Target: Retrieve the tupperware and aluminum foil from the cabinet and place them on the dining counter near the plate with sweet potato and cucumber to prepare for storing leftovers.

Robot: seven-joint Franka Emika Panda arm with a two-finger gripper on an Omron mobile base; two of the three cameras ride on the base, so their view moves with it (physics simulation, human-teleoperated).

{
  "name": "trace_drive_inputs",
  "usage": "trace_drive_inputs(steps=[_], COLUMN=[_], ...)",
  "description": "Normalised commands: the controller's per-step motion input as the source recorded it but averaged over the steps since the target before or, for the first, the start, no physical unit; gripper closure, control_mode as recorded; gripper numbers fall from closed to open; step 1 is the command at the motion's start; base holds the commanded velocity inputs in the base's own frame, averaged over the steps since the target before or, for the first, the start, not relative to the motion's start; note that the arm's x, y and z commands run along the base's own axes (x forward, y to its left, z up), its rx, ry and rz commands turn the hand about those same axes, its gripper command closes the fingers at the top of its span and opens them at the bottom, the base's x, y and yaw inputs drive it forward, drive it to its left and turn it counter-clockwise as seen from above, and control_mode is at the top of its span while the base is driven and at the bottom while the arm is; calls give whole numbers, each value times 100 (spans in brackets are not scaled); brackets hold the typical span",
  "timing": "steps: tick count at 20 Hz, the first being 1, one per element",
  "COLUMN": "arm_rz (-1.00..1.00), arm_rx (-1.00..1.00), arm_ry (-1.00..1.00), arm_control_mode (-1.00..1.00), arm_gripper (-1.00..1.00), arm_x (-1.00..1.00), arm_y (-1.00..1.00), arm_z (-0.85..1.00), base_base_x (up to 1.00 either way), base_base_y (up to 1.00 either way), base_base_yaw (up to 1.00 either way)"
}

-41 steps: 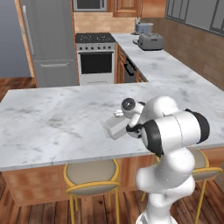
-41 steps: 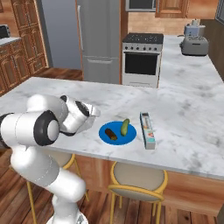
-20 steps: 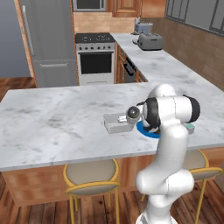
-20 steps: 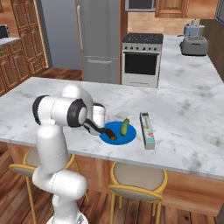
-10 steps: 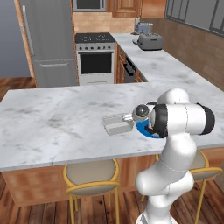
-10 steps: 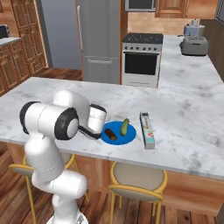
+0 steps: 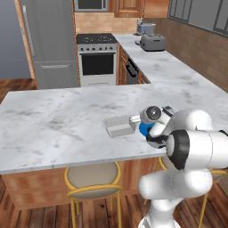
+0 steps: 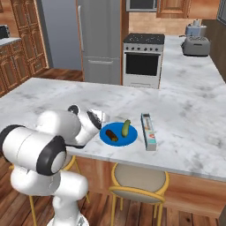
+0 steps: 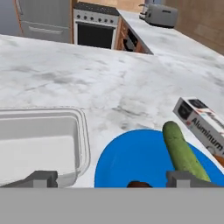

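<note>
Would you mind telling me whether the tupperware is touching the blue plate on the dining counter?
Apart. The hand view shows a strip of bare marble between the tupperware rim and the edge of the blue plate.

Stove: we see it far beyond the claw.
Toaster: far ahead, rightward.
Stools: below the claw.

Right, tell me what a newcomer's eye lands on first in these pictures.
First, the bright blue plate near the front edge of the marble dining counter, with the green cucumber and a dark sweet potato on it. The aluminum foil lies just beside it, the tupperware on the other side, with the open gripper low over them.
</note>
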Motion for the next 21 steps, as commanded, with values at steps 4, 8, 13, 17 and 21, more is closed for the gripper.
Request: trace_drive_inputs(steps=[4,8,13,17,21], arm_rz=[0,0,0,0,1], arm_rx=[0,0,0,0,-5], arm_ry=[5,2,8,12,3], arm_control_mode=[-100,-100,-100,-100,-100], arm_gripper=[-100,-100,-100,-100,-100], arm_x=[-30,-33,-77,-100,-100], arm_y=[0,-1,-11,-10,-1], arm_z=[100,100,100,100,46], base_base_x=[0,0,0,0,0], base_base_y=[0,0,0,0,0], base_base_yaw=[0,0,0,0,0])
